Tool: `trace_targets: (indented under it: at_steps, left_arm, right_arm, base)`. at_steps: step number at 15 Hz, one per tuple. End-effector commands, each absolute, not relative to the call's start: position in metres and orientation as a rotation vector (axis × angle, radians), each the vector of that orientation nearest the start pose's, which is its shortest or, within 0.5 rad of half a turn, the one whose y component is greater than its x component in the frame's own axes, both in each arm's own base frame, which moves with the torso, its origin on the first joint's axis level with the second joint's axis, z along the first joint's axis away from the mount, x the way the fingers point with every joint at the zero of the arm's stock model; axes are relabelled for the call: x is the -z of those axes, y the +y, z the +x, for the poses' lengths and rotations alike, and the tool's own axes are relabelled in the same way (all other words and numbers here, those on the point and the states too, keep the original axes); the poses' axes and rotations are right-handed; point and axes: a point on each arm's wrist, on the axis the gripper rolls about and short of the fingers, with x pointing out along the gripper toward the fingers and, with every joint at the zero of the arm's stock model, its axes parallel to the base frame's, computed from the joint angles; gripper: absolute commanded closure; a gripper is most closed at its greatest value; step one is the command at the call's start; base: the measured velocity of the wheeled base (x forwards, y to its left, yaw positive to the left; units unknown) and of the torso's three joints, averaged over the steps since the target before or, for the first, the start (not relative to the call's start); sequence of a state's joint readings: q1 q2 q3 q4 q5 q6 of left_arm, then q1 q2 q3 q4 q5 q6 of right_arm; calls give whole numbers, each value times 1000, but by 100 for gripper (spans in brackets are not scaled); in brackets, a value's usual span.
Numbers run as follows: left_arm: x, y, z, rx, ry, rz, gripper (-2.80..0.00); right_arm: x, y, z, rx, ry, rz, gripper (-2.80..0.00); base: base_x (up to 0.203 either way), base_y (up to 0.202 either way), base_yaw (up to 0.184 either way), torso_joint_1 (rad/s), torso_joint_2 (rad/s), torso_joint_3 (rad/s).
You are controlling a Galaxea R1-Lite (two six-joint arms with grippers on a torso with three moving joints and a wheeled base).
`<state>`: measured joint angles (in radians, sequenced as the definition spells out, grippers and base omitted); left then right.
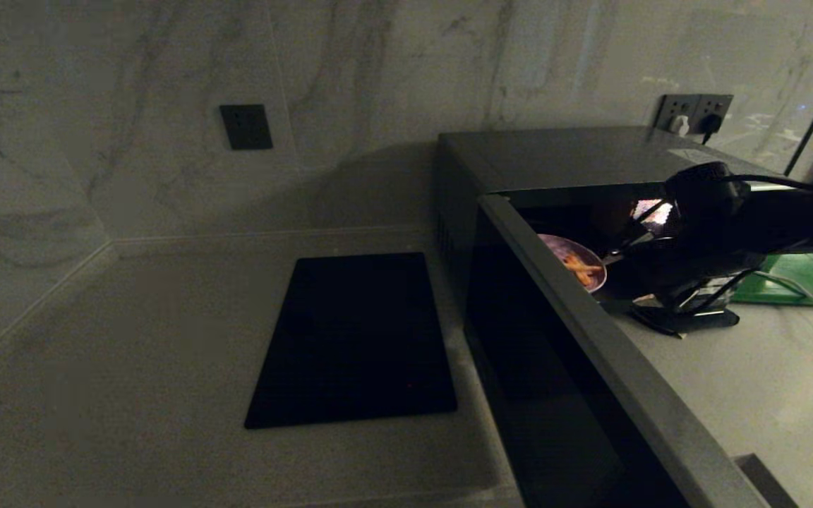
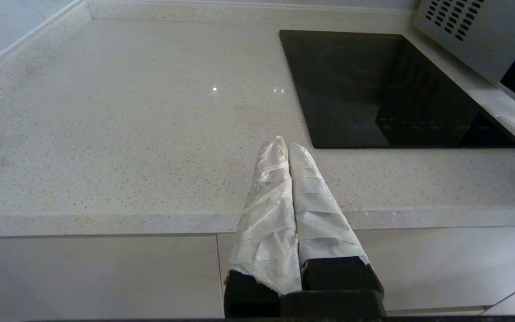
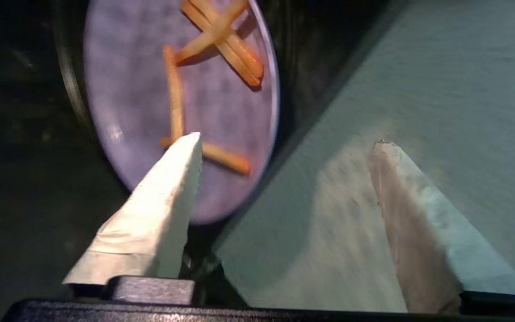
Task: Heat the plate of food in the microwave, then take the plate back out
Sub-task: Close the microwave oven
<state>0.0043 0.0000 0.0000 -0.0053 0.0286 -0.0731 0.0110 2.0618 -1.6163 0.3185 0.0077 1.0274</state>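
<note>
The black microwave (image 1: 562, 152) stands at the right of the counter, its door (image 1: 590, 339) swung wide open toward me. Inside its lit cavity sits the lilac-pink plate of food (image 1: 576, 262), carrying orange-yellow sticks. My right gripper (image 1: 625, 250) reaches into the cavity, just right of the plate. In the right wrist view the right gripper (image 3: 289, 138) is open and holds nothing; one taped finger (image 3: 163, 201) overlaps the plate (image 3: 141, 89), the other lies over a pale surface. My left gripper (image 2: 284, 143) is shut and empty, over the counter's front edge.
A flat black cooktop (image 1: 357, 339) is set in the counter left of the microwave, close to the left gripper (image 2: 387, 89). A green board (image 1: 802, 279) and a white cable lie behind the right arm. A wall socket (image 1: 692, 113) is above the microwave.
</note>
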Motion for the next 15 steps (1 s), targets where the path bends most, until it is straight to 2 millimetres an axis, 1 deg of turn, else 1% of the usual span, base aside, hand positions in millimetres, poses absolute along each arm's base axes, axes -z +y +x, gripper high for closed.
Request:
trace_targets:
  at_steps: [1, 3, 5, 7, 9, 11, 12, 15]
  left_arm:
    - [-76, 1, -23, -34, -6, -74, 0]
    - [-76, 1, -23, -34, -6, -74, 0]
    - [-76, 1, -23, -34, -6, -74, 0]
    - [-76, 1, -23, -34, -6, -74, 0]
    - [-76, 1, -23, -34, -6, -74, 0]
    - [-76, 1, -23, -34, -6, -74, 0]
    - [-76, 1, -23, -34, -6, -74, 0]
    - [-76, 1, -23, -34, -6, -74, 0]
  right_arm:
    - [-230, -4, 361, 351, 629, 973, -280]
    - [-249, -8, 322, 356, 620, 935, -280]
    - [-262, -9, 280, 402, 621, 873, -280]
    - [-268, -12, 236, 482, 614, 796, -280]
    - [-272, -17, 199, 566, 596, 710, -280]
    - [-274, -24, 171, 629, 575, 629, -280]
    - [-276, -26, 160, 652, 570, 596, 0]
    - [-285, -30, 139, 692, 526, 502, 0]
  base:
    - [0, 0, 0, 0, 0, 0]
    - [0, 0, 0, 0, 0, 0]
    - [0, 0, 0, 0, 0, 0]
    - [0, 0, 0, 0, 0, 0]
    - [0, 0, 0, 0, 0, 0]
    - [0, 0, 0, 0, 0, 0]
    - [0, 0, 0, 0, 0, 0]
    - [0, 0, 0, 0, 0, 0]
